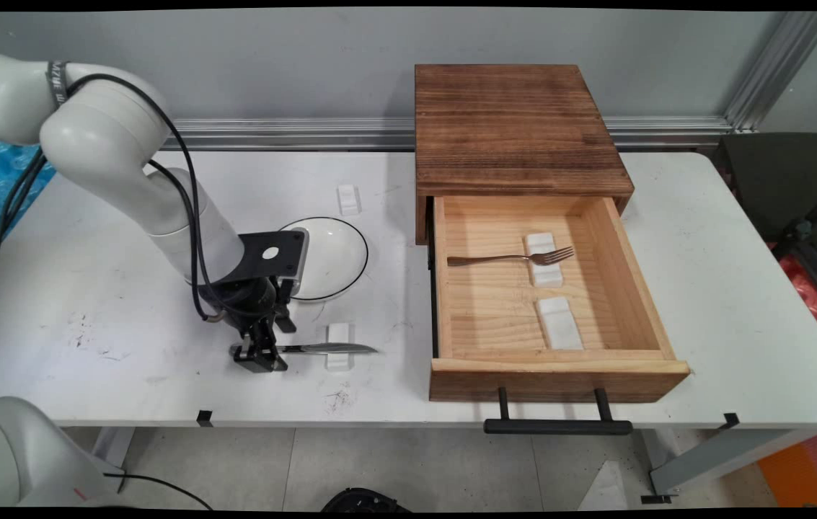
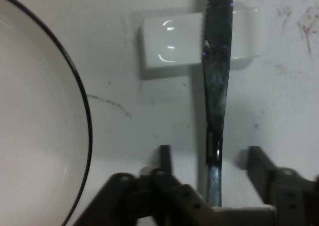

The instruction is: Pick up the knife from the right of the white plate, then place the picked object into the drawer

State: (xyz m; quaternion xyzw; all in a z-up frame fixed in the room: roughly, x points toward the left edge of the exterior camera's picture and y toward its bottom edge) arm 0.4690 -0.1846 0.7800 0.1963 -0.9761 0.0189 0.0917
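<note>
Jaws stand apart, one finger [image 2: 165,159] on each side of the knife [image 1: 329,349] handle and neither touching it, as my hand view shows. I note the gripper [image 1: 258,355] is down at the table [image 1: 725,288], over the handle's left end, with nothing held.

The knife lies flat near the table's near edge, handle to the left, blade to the right, resting across a small white rest [image 1: 339,346]. A white plate [image 1: 329,256] with a dark rim sits just beyond it, apart from the knife. Another rest [image 1: 348,199] lies further back.

To the right stands a wooden box [image 1: 516,130] with its drawer [image 1: 559,378] pulled open toward the near edge. Inside, a fork [image 1: 509,258] lies across the far rest [image 1: 544,259]; a second rest [image 1: 559,323] nearer the front is bare.

My reading of progress: the fork is stowed, the knife is not yet gripped or lifted, and the bare rest in the drawer remains unfilled.
</note>
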